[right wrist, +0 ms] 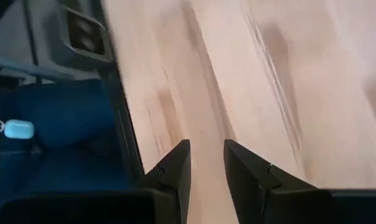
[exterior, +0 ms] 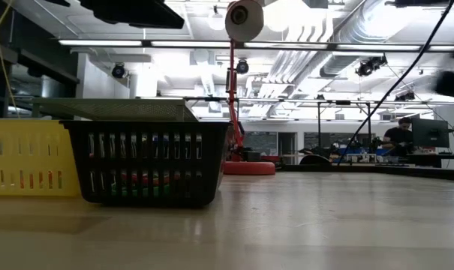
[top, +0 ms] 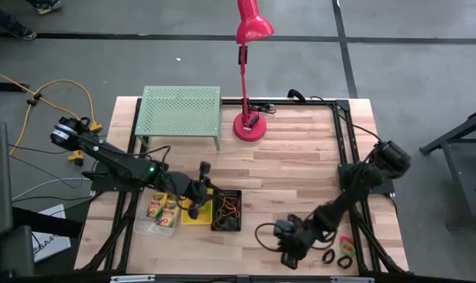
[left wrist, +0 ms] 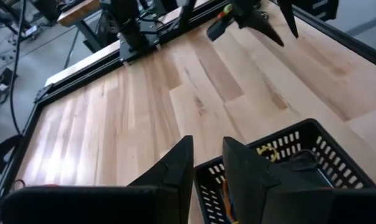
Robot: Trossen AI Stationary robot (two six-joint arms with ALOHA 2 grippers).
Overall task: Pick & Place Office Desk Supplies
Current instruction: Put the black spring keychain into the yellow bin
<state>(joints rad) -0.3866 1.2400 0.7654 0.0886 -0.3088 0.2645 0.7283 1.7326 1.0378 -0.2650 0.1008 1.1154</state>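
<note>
Jaws on the left gripper (left wrist: pixel 207 148) stand a little apart with nothing between them, and the jaws on the right gripper (right wrist: pixel 206 148) are the same, a thin gap and nothing held. The left gripper hangs well above the black mesh bin (exterior: pixel 148 161), at the wall that touches the yellow bin (exterior: pixel 24 161). The right gripper is low over the bare tabletop (top: pixel 285 165), well away from the black mesh bin on the side where no other bins are. Past it, still farther from the black mesh bin, lie the small coloured loops (top: pixel 344 253), flat on the wood and close together. On the far side of the yellow bin from the black mesh bin sits the clear bin (top: pixel 147 229) with the crayon boxes (top: pixel 164 208) in it. The black mesh bin has some thin red and orange things inside, but I cannot tell what they are. I think the loops are very light and thin, so they may slide away or flip when pushed. A good way is to put one finger inside a loop and one outside, then pinch its edge. The crayon boxes look light too, made of card that is stiff but can squash, so a soft squeeze across the two long sides seems best. The bins look like light, hard plastic with open holes. They would be best held at the top edge of one wall, and they may tip if they are lifted fast.
</note>
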